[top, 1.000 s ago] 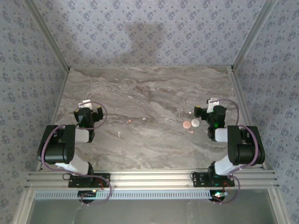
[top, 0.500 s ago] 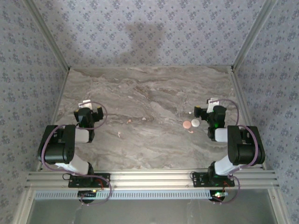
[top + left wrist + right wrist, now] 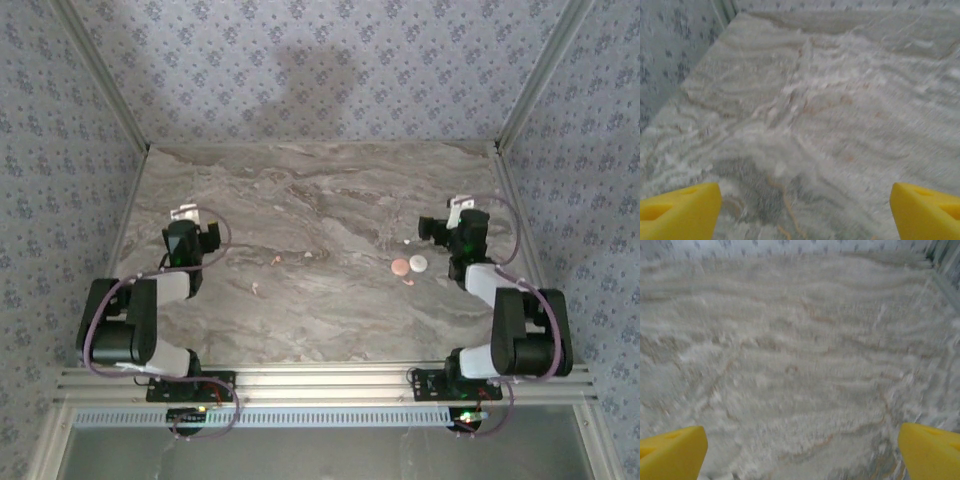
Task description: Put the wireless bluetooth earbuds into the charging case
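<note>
The earbuds are tiny pale specks on the marble table: a pinkish earbud and a whitish one mid-table, another speck nearer the left arm, and a pink piece at the right. The charging case shows as a round pink puck with a round white puck touching it. My left gripper hovers at the left, open and holding nothing. To the right of the pucks, my right gripper is likewise open, with bare marble between its yellow fingertips.
Patterned walls close the table on the left, back and right, with metal rails along the corners. An aluminium frame runs along the near edge, where both arm bases are bolted. Both wrist views are blurred.
Both arms have moved only a little, raising the grippers slightly. The specks and pucks have not moved.
</note>
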You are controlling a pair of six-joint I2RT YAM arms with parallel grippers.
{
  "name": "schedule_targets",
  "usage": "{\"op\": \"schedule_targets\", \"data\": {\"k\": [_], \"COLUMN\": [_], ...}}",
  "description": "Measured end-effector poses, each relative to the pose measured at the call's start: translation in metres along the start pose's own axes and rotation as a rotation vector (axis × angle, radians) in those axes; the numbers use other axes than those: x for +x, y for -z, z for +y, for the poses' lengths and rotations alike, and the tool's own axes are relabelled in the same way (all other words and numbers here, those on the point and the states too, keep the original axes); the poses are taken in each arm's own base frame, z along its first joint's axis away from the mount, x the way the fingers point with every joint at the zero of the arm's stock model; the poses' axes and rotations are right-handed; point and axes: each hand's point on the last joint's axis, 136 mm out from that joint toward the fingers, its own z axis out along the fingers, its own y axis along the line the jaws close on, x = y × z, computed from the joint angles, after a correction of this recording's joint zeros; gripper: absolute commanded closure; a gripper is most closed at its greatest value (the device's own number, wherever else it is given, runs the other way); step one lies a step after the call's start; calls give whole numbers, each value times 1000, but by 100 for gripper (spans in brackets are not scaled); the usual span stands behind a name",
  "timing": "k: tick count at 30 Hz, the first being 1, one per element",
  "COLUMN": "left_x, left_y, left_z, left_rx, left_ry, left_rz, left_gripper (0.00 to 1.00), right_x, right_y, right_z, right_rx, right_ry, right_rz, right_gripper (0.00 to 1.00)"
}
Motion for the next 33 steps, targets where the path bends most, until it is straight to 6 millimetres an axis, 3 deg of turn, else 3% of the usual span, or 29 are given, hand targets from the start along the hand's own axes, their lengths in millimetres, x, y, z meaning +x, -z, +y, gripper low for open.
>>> {"op": "schedule_targets", "data": {"k": [4,8,11,13,18,25,29,33], "left_x": [-54,-74,-60,-40,-6,26,38,38], "left_y": [25,43,51,59,79,93,95,94], "left_z": [-28,-51,-76,-94,-121,-113,-110,-109], "left_rx": [81,190,279,332,416,409,397,392], "left_ry": [38,125,151,135,116,164,178,189], "left_rz": [-67,-48,45,127,268,336,363,364], "left_gripper": [19,23,23,23,23,23,22,22], "right_x": [-29,-23,-5,10,49,100,112,117], "right_y": [22,51,73,85,105,104,99,90], "right_z": [13,40,64,77,93,101,103,105], "right_rx": [-22,-73,-135,-173,-203,-159,-138,-126], "right_ry": [-38,-32,-19,-19,-69,-109,-105,-96], "right_rz": [38,154,262,347,551,790,851,881], "right_gripper": [1,12,22,26,33,38,38,38]}}
